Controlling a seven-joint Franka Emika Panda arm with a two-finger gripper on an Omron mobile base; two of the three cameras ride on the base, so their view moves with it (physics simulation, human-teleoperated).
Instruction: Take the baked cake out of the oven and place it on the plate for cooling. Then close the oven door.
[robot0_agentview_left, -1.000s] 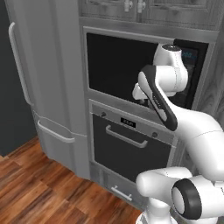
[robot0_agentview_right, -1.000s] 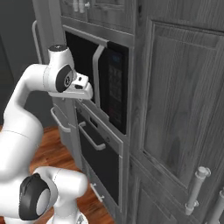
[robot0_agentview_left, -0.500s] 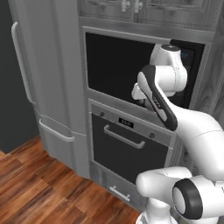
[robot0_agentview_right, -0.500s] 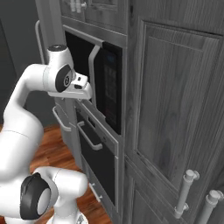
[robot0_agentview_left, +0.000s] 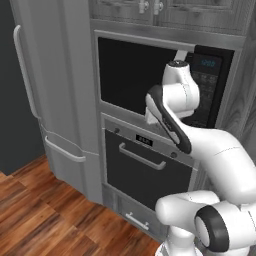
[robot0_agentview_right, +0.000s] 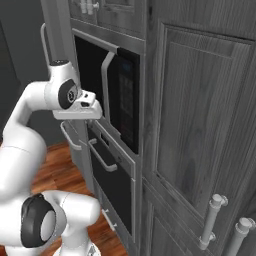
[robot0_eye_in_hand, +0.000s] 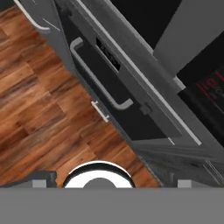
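Note:
The oven (robot0_agentview_left: 150, 150) sits under the black microwave. Its control strip carries a small black display (robot0_agentview_left: 144, 140). The oven door (robot0_agentview_left: 145, 175) is shut, and its curved silver handle (robot0_agentview_left: 142, 157) runs across the top. My gripper (robot0_agentview_right: 83, 113) hangs in front of the microwave, above the oven's control strip, touching nothing. In the hand view the gripper (robot0_eye_in_hand: 113, 183) is open and empty, looking down on the oven door (robot0_eye_in_hand: 109, 94) and its handle (robot0_eye_in_hand: 98, 78). The cake and the plate are out of view.
The black microwave (robot0_agentview_left: 135, 75) has a vertical silver handle (robot0_agentview_right: 106, 85). A tall grey fridge (robot0_agentview_left: 50, 90) stands left of the oven, with a drawer (robot0_agentview_left: 136, 220) below the oven. Wooden cabinets (robot0_agentview_right: 200, 125) fill the right side. Wood floor (robot0_agentview_left: 40, 220) lies in front.
The whole picture has shifted a little, so the base has moved. My hand has come slightly lower and nearer the oven front. The gripper stays open.

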